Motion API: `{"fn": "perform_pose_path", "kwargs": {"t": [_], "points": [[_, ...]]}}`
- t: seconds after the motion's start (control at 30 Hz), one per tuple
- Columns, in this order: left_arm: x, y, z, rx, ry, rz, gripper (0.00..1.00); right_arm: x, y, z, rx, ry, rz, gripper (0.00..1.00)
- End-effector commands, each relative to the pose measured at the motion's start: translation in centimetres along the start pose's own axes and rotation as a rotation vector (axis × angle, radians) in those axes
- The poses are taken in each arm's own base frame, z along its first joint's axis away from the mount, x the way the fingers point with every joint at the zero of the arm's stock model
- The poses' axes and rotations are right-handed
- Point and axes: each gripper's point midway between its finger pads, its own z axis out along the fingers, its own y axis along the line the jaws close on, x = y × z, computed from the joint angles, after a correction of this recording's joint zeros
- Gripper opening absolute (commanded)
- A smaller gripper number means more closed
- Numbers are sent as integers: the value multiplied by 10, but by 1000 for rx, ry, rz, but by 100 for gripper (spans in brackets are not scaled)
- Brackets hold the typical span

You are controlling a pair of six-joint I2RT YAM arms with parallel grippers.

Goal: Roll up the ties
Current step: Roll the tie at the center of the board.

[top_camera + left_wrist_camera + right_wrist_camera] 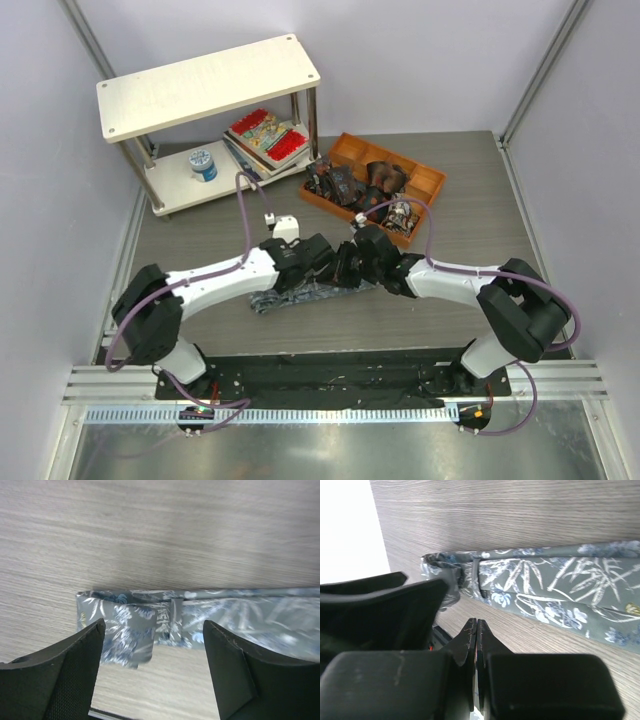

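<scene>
– Tie position first: where does it lie?

– The grey-blue tie (290,297), printed with pale bamboo and flowers, lies stretched flat on the table (450,250), mid-table under both wrists. One end (127,635) is doubled over on itself into a short, loose fold. The rest runs out straight.

– So which step would you call this?

– The very start of the roll, I judge. There is one slack turn at the end, and no tight core yet. The other rolled ties (345,185) sit in the orange tray (345,142) at the back, well apart from this one.

– And the jaws?

– The left gripper (154,625) has its jaws released and spread wide, one on each side of the folded end and above it. They grasp nothing. The right gripper (476,622) has its jaws clenched together with nothing between them, hanging just beside the tie's near edge, close to that same fold.

– What does the next move call for?

– Probably lowering the left jaws onto the fold and pinching it, so that the turn can be tipped over along the length. The right one could pin the flat fabric next to it. The cloth looks slippery, so a loose pinch may let the fold spring open.

– Anything you cannot tell?

– Whether either gripper touches the cloth.
</scene>
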Motion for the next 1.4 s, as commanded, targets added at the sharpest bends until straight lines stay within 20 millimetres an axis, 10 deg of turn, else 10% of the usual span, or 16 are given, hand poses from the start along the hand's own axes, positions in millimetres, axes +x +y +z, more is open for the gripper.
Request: {"fn": "perform_pose_path", "kwargs": {"t": [0.0, 0.63, 1.37], "points": [[-25, 11, -27, 53, -70, -33, 79, -10, 37, -7, -121, -40, -65, 5], [-8, 103, -36, 97, -87, -167, 81, 22, 126, 59, -207, 80, -240, 6], [22, 106, -15, 116, -35, -200, 79, 44, 72, 87, -54, 121, -199, 5]]}}
